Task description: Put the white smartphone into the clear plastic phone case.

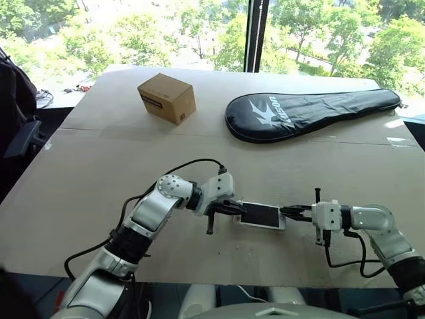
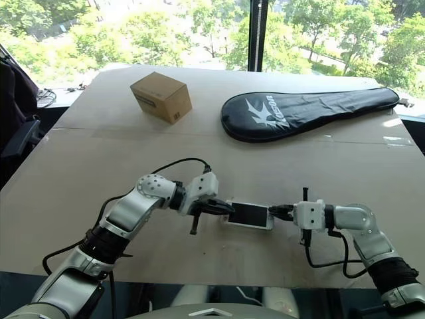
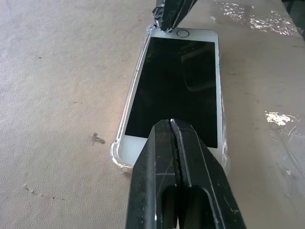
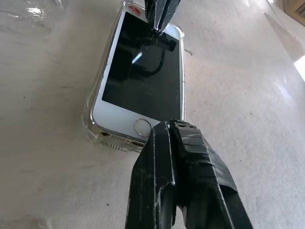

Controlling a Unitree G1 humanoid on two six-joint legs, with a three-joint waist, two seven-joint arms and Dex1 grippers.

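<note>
White smartphone (image 3: 174, 90) lay screen-up on the tabletop (image 1: 99, 173), already sitting in the clear plastic phone case (image 3: 125, 164) as far as I could judge; the case rim showed round its corners in both wrist views, but I couldn't tell whether every edge was fully snapped in. Phone's long axis ran left-to-right across my front, so each hand faced one short end. Left hand (image 1: 234, 208) was at the end w/o the home button, fingers clenched together w/ nothing between them, tip over or on that end of the phone. Right hand (image 1: 292, 212) was at the home-button end, also clenched and empty, tip just at the phone's corner beside the button; contact vs. a hair above, couldn't say. Both hands looked abt equally near, one per end, pointing inward at each other along the phone's length. My read: next move was a press-down to seat the phone, and w/ the axis lying between the two tips, pushing unevenly could've slid or tipped the phone out at the other end.
</note>
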